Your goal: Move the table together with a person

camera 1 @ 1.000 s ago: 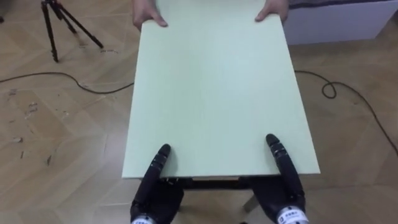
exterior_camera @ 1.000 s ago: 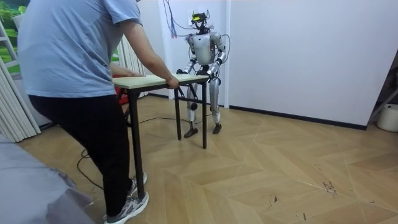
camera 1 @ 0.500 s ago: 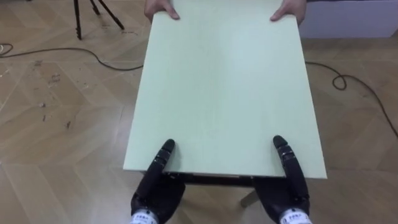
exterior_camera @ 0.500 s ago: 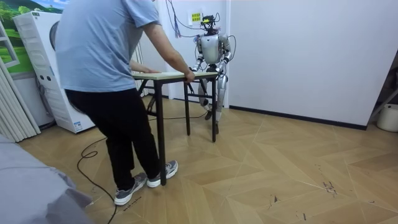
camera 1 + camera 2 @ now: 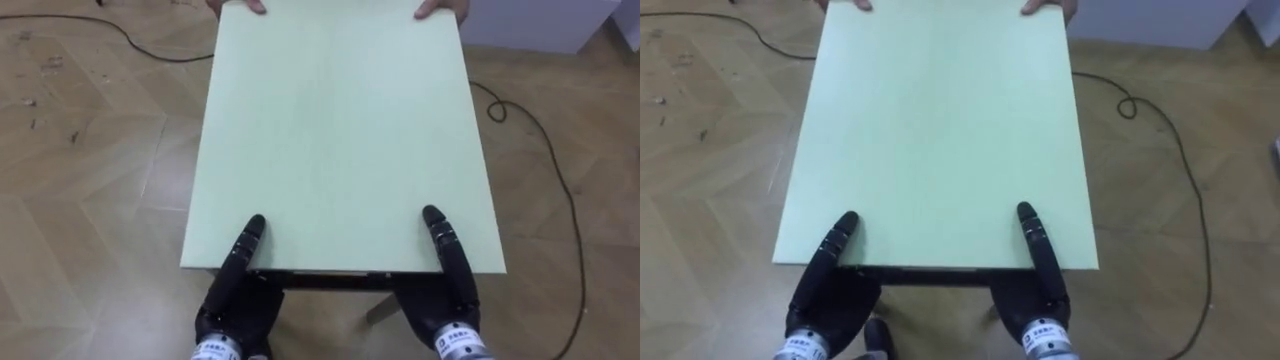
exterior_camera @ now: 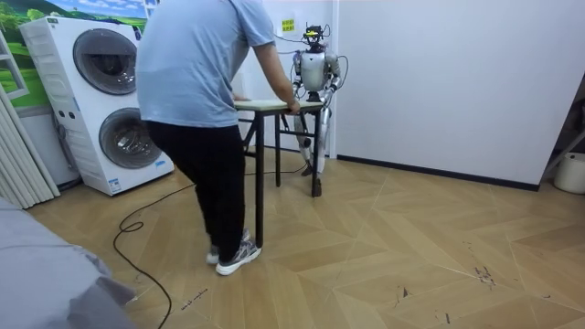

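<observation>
**Head views.** At lower left, the left hand (image 5: 236, 302) meets the near edge of the table (image 5: 335, 130). Its thumb lies straight on the pale green top and its palm sits below the edge. The rest is hidden under the top, so whether this hand is closed on the edge cannot be told. The table top is bare and runs away from the robot above a herringbone wooden floor (image 5: 90, 190). At the far edge the person's hands (image 5: 440, 8) rest on the two corners, one on each. At lower right, the right hand (image 5: 452, 300) mirrors the left: thumb flat on the top near the corner, palm beneath the edge, and a grip that likewise cannot be told.

**Room view.** Two stacked washing machines (image 6: 105, 100) stand at the room view's left. Next comes the person (image 6: 196, 82), in a blue shirt and dark trousers, back to the camera, with arms reaching to the near end of the table (image 6: 274, 105). The table is level between the two. The robot stands upright at its far end, close to a white wall (image 6: 439, 82).
</observation>
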Motion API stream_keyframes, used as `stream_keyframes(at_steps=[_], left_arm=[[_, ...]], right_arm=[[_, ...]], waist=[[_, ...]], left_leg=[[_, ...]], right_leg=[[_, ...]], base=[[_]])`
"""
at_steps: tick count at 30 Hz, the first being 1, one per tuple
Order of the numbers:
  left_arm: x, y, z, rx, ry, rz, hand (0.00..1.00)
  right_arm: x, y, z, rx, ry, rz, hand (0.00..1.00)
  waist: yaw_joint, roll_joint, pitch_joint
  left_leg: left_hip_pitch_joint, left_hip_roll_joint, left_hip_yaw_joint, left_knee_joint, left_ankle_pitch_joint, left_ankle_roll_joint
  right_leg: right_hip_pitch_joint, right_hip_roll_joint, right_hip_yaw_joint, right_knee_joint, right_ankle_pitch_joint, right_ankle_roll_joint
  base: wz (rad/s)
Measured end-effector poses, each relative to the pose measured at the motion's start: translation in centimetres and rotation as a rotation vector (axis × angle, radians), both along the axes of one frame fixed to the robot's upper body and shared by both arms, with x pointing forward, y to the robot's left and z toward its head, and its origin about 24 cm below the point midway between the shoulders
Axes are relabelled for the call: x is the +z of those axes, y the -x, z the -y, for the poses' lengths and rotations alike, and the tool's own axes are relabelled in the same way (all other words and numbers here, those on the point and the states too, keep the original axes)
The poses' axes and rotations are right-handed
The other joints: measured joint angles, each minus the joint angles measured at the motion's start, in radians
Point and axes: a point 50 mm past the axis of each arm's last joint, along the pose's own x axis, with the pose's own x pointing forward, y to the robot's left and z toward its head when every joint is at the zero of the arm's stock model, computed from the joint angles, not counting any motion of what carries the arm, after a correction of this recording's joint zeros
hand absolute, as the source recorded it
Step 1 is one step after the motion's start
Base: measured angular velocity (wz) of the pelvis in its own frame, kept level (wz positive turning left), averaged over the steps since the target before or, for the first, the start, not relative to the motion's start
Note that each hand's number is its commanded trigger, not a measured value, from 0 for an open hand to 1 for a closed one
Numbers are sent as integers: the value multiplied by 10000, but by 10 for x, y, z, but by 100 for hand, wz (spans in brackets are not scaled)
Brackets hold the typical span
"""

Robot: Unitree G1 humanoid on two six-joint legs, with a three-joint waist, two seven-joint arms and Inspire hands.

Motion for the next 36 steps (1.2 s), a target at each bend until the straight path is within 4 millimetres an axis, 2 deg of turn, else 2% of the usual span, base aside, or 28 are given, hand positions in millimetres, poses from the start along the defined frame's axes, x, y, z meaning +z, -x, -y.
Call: stream_keyframes(at_steps=[1, 2, 3, 4, 5, 6, 8, 9, 10, 11, 12, 13, 14, 15, 16, 17, 18, 19, 21, 22, 26, 28, 30, 32, 33, 34, 35, 36], left_arm=[[-2, 3, 0, 26, 23, -89, 100], [-5, 8, -1, 195, 198, -284, 100], [-6, 11, 2, 203, 365, -406, 100], [-7, 12, 3, 208, 387, -446, 100], [-7, 12, 4, 281, 442, -471, 100], [-7, 12, 5, 298, 504, -461, 100], [-6, 11, 7, 269, 525, -410, 100], [-6, 10, 8, 250, 527, -384, 100], [-6, 10, 8, 244, 519, -374, 100], [-5, 8, 9, 218, 495, -360, 100], [-4, 6, 9, 197, 463, -358, 100], [-5, 6, 9, 151, 464, -382, 100], [-4, 6, 10, 115, 494, -380, 100], [-4, 5, 12, 25, 495, -318, 100], [-3, 3, 12, -1, 475, -261, 100], [-1, 2, 11, 111, 446, -101, 100], [-1, 1, 10, 147, 432, -34, 100], [-1, 1, 12, 71, 445, -49, 100], [-2, 2, 18, -141, 426, -203, 100], [-3, 2, 18, -120, 400, -250, 100], [-7, 3, 17, -93, 442, -445, 100], [-9, 4, 18, -130, 436, -534, 100], [-10, 5, 18, -148, 412, -585, 100], [-10, 5, 18, -220, 426, -640, 100], [-10, 6, 19, -260, 445, -687, 100], [-11, 6, 19, -264, 459, -720, 100], [-11, 7, 20, -302, 451, -770, 100], [-11, 7, 21, -423, 403, -831, 100]], right_arm=[[-1, 0, 0, 54, 93, -6, 100], [-3, 1, 0, 130, 255, -55, 100], [-3, 2, 3, 196, 424, -91, 100], [-3, 2, 3, 255, 503, -82, 100], [-2, 1, 2, 305, 603, -52, 100], [-2, 1, 3, 261, 705, 8, 100], [0, 0, 4, 201, 750, 113, 100], [1, 0, 5, 165, 757, 135, 100], [1, -1, 5, 143, 762, 144, 100], [1, -1, 5, 72, 758, 147, 100], [1, -1, 6, 32, 777, 113, 100], [0, 1, 6, -46, 814, 20, 100], [0, 2, 7, -91, 813, 19, 100], [1, 3, 9, -165, 806, 42, 100], [1, 2, 9, -191, 805, 78, 100], [4, -1, 7, -159, 768, 276, 100], [5, -3, 6, -149, 776, 377, 100], [5, -2, 7, -220, 728, 342, 100], [2, 2, 13, -392, 673, 159, 100], [2, 2, 13, -357, 765, 164, 100], [-1, 4, 13, -323, 818, 18, 100], [-3, 7, 11, -298, 768, -99, 100], [-5, 8, 10, -280, 783, -179, 100], [-6, 9, 14, -305, 911, -218, 100], [-6, 9, 14, -257, 895, -258, 100], [-6, 10, 15, -255, 899, -278, 100], [-8, 12, 17, -364, 966, -356, 100], [-9, 16, 18, -531, 890, -480, 100]], waist=[[0, 11, 5], [38, 66, 2], [41, 246, 24], [30, 306, 20], [-14, 437, 58], [-110, 601, 71], [-394, 844, 59], [-608, 993, 62], [-666, 1064, 67], [-727, 1156, 81], [-865, 1209, 105], [-1129, 1180, 88], [-1282, 1214, 89], [-1482, 1308, 67], [-1454, 1302, 56], [-1401, 1333, 18], [-1401, 1396, 25], [-1459, 1413, 13], [-1571, 1284, 31], [-1544, 1214, 60], [-1414, 1118, 80], [-1420, 926, 64], [-1429, 692, 63], [-1459, 578, 45], [-1461, 562, 40], [-1466, 562, 40], [-1512, 565, 43], [-1675, 554, 27]], left_leg=[[-82, -43, -226, 814, -498, 233], [-99, -127, -508, 2310, -1587, 377], [-99, -131, -772, 3824, -2640, 411], [-92, -135, -898, 4512, -3080, 424], [88, -96, -1009, 5787, -3906, 447], [459, -24, -1123, 6687, -4524, 382], [1327, 64, -1318, 7239, -5174, 198], [2094, 145, -1448, 7005, -5426, 63], [2518, 193, -1489, 6784, -5567, -39], [3270, 207, -1577, 6142, -5858, -248], [3622, 21, -1643, 5066, -6231, -327], [3987, -309, -1787, 3919, -6271, -319], [4159, -453, -1867, 3332, -6266, -312], [4460, -602, -2116, 2362, -6258, -295], [4494, -658, -2312, 2071, -6275, -271], [4329, -710, -2653, 1886, -6388, -103], [4137, -682, -2576, 1768, -6395, -98], [4132, -704, -2512, 1633, -6389, -94], [4395, -851, -1928, 1185, -6252, 149], [4411, -953, -1855, 1183, -6192, 250], [4259, -1222, -1653, 1277, -6037, 476], [4062, -1550, -1513, 1485, -5896, 647], [3800, -1757, -1452, 1624, -5810, 793], [3513, -1876, -1398, 1793, -5698, 981], [3360, -1859, -1262, 1806, -5562, 1163], [3297, -1872, -1144, 1799, -5498, 1241], [3233, -1823, -763, 1752, -5352, 1341], [3228, -1811, -557, 1599, -5145, 1415]], right_leg=[[-11, -110, -202, -5, 24, -90], [-11, -271, -349, 4, 149, -139], [-43, -351, -641, 38, 267, -170], [-124, -395, -770, 125, 308, -170], [-266, -460, -1066, 234, 427, -159], [-391, -473, -1394, 299, 511, -209], [-663, -464, -1786, 470, 606, -250], [-859, -475, -1979, 647, 692, -262], [-937, -485, -2041, 753, 695, -262], [-1185, -551, -2090, 1060, 695, -262], [-1368, -639, -2047, 1341, 740, -205], [-1576, -725, -1692, 1441, 906, -251], [-1744, -711, -1370, 1500, 1050, -297], [-2192, -624, -686, 1542, 1156, -374], [-2399, -523, -321, 1403, 1160, -325], [-2542, -264, 109, 980, 1534, 122], [-2630, -375, -7, 899, 1838, 49], [-2630, -451, -136, 933, 1865, 54], [-2665, -697, -276, 1135, 1887, 95], [-2650, -743, -220, 969, 2025, 182], [-2651, -968, -198, 551, 2541, 177], [-2738, -1203, -143, 396, 2910, 212], [-2837, -1348, -131, 268, 3256, 246], [-2846, -1413, -54, -168, 3947, 418], [-2815, -1448, 92, -609, 4533, 669], [-2797, -1470, 146, -750, 4756, 876], [-2797, -1650, 249, -326, 4517, 1102], [-2755, -1956, 239, 840, 3534, 1163]], base=[[-39], [-30], [-25], [-13], [0], [11], [34], [38], [28], [18], [36], [48], [60], [35], [0], [-23], [-9], [33], [30], [-10], [-20], [-4], [-5], [-5], [-7], [8], [41], [52]])
